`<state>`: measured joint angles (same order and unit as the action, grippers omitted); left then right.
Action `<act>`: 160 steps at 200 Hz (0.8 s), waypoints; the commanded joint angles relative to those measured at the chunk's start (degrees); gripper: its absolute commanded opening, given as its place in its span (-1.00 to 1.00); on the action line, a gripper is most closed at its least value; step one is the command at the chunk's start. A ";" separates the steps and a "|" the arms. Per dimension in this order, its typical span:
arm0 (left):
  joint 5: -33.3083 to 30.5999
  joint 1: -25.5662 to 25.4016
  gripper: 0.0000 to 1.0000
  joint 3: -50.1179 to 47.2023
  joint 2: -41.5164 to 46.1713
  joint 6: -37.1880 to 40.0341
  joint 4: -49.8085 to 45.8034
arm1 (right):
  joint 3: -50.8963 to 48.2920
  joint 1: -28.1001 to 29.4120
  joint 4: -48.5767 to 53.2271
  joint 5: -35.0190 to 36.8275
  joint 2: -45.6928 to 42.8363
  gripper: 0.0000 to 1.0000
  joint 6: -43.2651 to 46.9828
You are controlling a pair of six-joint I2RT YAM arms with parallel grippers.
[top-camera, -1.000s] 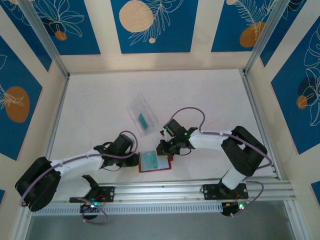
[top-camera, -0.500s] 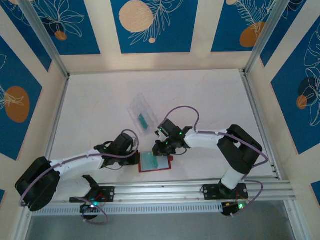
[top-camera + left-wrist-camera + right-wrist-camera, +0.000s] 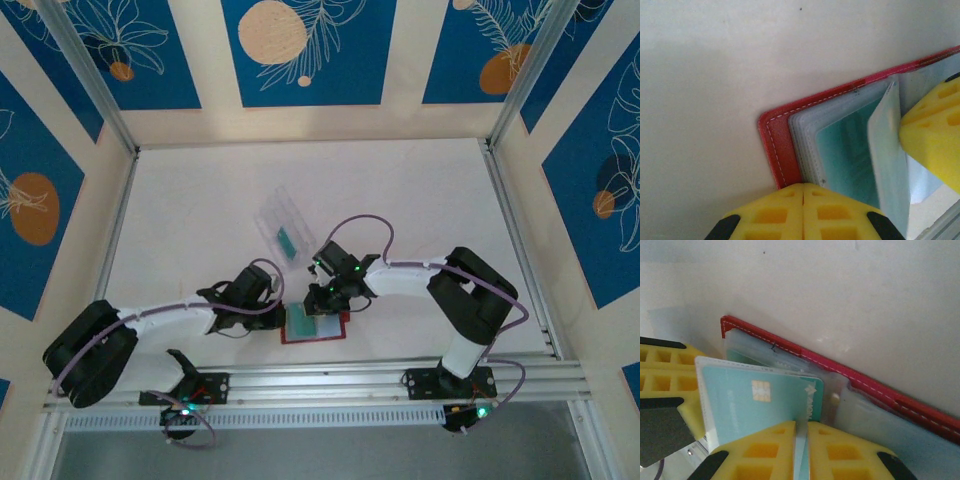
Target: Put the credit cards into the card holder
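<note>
white table [image 3: 400, 200], both arms reaching in to meet near the front rail. clear case [image 3: 283, 228] lies just beyond them, apart from the wallet, with a loose card [image 3: 286, 240], teal, inside it. red card holder [image 3: 776, 145] lies open and flat on the table between the two grippers, clear sleeves fanned out, a stowed card [image 3: 845, 150] lying flat in one sleeve. right gripper [image 3: 801, 432] is slightly open, pads around the lower edge of a teal credit card [image 3: 765, 395] that stands tilted up over the sleeves, chip side facing the right wrist camera. left gripper [image 3: 804, 200] is closed, pads pressed together at the holder's near edge, can't tell if anything is caught between them
</note>
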<state>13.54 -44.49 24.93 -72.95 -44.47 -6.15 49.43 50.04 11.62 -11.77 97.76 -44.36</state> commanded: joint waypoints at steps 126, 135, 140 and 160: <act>-0.80 -0.69 -0.83 -0.43 -1.88 0.09 -0.46 | 1.79 0.63 9.04 6.14 -4.74 -0.61 1.00; -0.80 -0.74 -0.83 -0.41 -2.08 0.08 -0.37 | 2.01 0.65 10.40 8.00 -5.09 -0.56 1.43; -0.80 -0.62 -0.83 -0.47 -2.06 0.08 -0.26 | 2.26 0.69 11.59 9.44 -5.20 -0.53 1.55; -0.71 -0.70 -0.83 -0.54 -2.41 0.21 -0.11 | 4.01 0.95 17.14 16.41 -5.29 -0.46 2.24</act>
<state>13.52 -44.64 24.93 -73.58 -44.47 -5.13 50.57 50.41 19.11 -5.54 94.19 -43.83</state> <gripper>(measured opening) 0.085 0.235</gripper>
